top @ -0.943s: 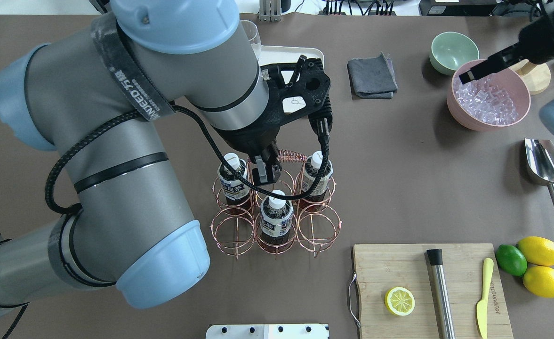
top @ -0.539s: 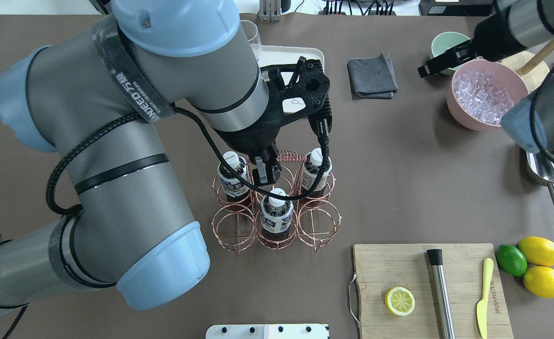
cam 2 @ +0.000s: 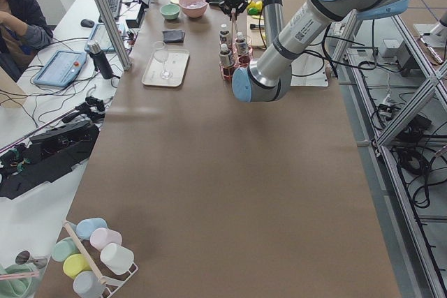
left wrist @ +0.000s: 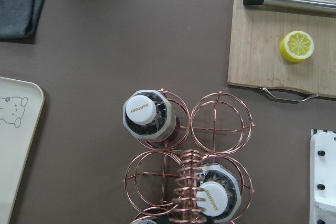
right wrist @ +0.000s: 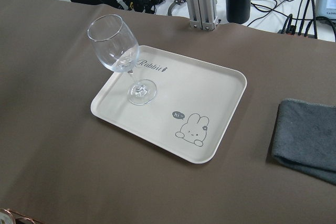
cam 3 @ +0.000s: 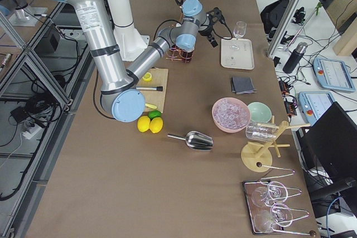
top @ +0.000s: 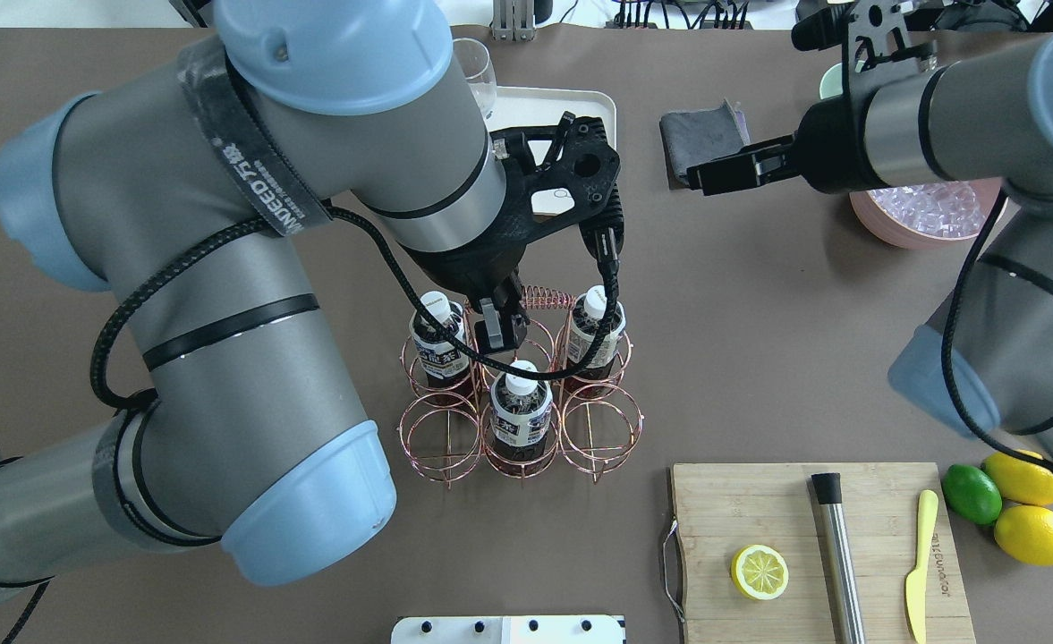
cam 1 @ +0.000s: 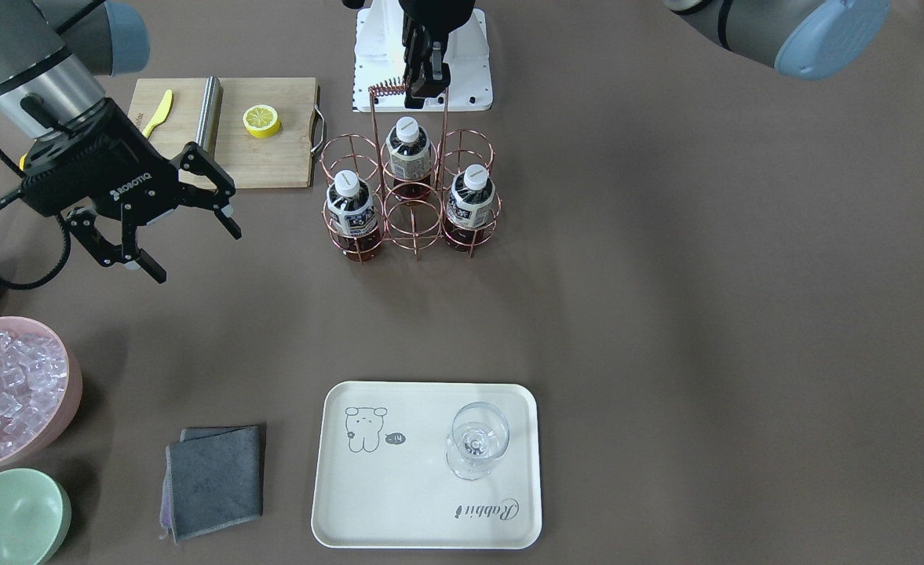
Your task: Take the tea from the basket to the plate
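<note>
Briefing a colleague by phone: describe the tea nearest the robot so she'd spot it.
Over mid-table hangs a copper wire basket. Its row on the robot's side holds one tea, in the middle ring. Unlike the rest, it has an empty ring on each side.

Right gripper (cam 1: 195,253) swung off ice bowl (top: 884,234) (pink), toward table centre.

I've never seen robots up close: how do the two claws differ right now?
The left gripper is closed on the basket by its coiled handle; the right gripper is wide open, holding nothing. The left points straight down; the right hangs tilted in the air. Both are black, two-fingered.
</note>
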You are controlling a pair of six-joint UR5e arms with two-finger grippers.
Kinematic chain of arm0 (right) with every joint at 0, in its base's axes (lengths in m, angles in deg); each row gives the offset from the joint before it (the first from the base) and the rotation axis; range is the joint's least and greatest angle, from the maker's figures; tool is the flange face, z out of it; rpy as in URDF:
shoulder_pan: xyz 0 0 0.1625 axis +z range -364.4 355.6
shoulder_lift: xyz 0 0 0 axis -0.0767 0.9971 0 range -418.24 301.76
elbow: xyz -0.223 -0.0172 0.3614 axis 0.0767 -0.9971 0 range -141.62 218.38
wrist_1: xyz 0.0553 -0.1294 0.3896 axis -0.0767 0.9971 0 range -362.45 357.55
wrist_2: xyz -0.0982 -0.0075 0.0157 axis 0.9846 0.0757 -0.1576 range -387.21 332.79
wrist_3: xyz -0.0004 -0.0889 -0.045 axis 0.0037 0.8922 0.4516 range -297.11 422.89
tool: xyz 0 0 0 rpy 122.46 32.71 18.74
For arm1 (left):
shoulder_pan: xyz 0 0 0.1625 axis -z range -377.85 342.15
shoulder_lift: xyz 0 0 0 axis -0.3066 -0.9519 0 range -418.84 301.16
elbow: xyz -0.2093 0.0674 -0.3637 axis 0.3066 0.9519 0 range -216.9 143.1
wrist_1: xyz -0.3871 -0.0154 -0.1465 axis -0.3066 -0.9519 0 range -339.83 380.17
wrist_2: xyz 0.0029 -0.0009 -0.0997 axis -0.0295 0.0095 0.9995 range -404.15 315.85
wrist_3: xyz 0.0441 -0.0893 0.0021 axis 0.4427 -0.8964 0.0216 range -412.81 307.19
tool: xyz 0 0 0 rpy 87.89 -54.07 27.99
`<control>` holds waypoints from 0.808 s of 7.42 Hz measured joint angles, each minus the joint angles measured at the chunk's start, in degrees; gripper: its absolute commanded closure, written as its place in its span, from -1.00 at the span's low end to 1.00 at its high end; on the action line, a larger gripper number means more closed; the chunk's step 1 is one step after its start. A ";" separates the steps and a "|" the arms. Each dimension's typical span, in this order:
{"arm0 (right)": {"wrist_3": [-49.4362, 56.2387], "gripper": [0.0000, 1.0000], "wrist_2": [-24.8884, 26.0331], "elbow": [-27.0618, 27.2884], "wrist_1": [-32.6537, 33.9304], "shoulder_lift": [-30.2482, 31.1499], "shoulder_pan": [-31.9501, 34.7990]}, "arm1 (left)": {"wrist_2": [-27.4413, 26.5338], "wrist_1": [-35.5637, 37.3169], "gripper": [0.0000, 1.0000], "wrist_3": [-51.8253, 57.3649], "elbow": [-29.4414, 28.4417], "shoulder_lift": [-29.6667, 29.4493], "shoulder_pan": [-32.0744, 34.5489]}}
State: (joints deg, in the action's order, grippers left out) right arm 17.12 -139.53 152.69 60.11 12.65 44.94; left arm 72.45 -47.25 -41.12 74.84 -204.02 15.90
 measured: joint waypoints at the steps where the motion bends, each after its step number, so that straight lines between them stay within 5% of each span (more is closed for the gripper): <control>1: -1.46 -0.98 5.11 1.06 0.12 0.08 -3.75 | 0.02 0.00 1.00 0.00 -0.03 0.05 0.00; 6: -7.07 -0.98 21.04 6.91 4.63 -0.26 -17.81 | 0.03 0.00 1.00 0.09 -0.20 0.16 0.03</control>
State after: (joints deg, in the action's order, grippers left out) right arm 10.05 -118.49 159.61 64.74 12.39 27.13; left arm 72.48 -47.25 -41.03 74.64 -203.86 15.93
